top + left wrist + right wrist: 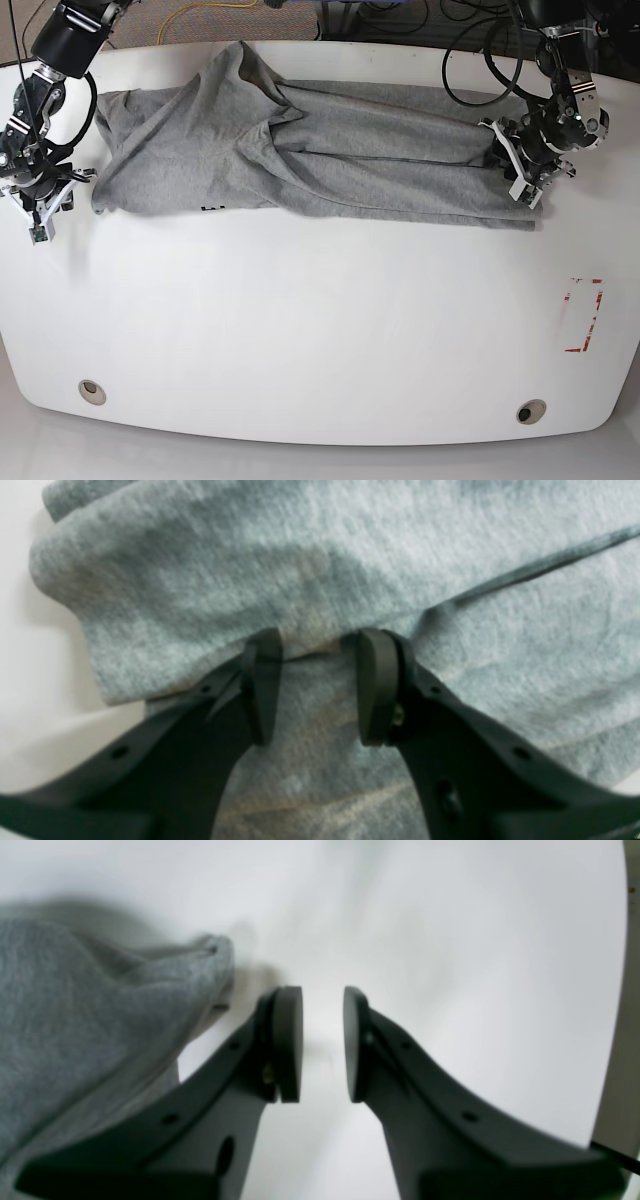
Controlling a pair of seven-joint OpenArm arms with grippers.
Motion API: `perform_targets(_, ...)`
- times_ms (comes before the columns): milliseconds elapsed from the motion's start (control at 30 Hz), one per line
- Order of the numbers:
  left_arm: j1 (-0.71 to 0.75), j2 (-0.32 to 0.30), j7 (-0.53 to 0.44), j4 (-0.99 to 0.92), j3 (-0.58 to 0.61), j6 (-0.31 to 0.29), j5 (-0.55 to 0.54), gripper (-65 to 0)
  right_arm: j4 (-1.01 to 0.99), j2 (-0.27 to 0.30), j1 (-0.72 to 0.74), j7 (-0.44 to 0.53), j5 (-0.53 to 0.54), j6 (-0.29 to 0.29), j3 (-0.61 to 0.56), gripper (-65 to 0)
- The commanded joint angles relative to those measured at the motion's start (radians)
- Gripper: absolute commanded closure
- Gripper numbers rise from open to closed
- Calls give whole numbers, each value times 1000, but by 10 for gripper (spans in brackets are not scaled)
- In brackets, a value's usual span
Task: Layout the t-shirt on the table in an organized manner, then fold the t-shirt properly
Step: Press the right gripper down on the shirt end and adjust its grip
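Grey t-shirt (320, 570) fold between parted fingers (375, 685)

the t-shirt (330, 150) is heather grey with a fine mottled weave. the bench (320, 330) is glossy white and carries a small red-outlined rectangle mark (583, 315). the grommet holes (92, 391) are grey-rimmed. the fingers (287, 1040) are matte black.

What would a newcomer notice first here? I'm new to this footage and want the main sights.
A grey t-shirt lies rumpled across the far half of the white table. The left gripper sits at one end of it, jaws apart with a fold of cloth between them. The right gripper hangs open over bare table beside the other end.
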Motion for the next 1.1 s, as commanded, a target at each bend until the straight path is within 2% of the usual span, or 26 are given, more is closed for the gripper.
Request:
perform_targets(0, 12, -3, 79, -17, 4, 7, 61, -237, 114, 0, 17, -49, 13, -2, 6, -132)
perform_targets(267, 11, -5, 79, -17, 2, 7, 61, -237, 424, -149, 6, -282, 13, -2, 6, -128)
perform_targets(433, 11, -2, 79, -15, 2, 7, 61, -237, 507, -266, -15, -331, 12, -2, 2, -125)
perform_targets(767, 12, -3, 79, -15, 1, 7, 60, -237, 479, -396, -89, -325, 12, -2, -1, -124)
perform_targets(933, 12, -2, 79, -12, 1, 7, 58, -237, 393, -402, -110, -281, 12, -2, -1, -124)
perform_targets(1067, 12, 0, 79, -11, 1, 7, 57, -237, 278, -401, -118, -195, 12, -2, -1, -124)
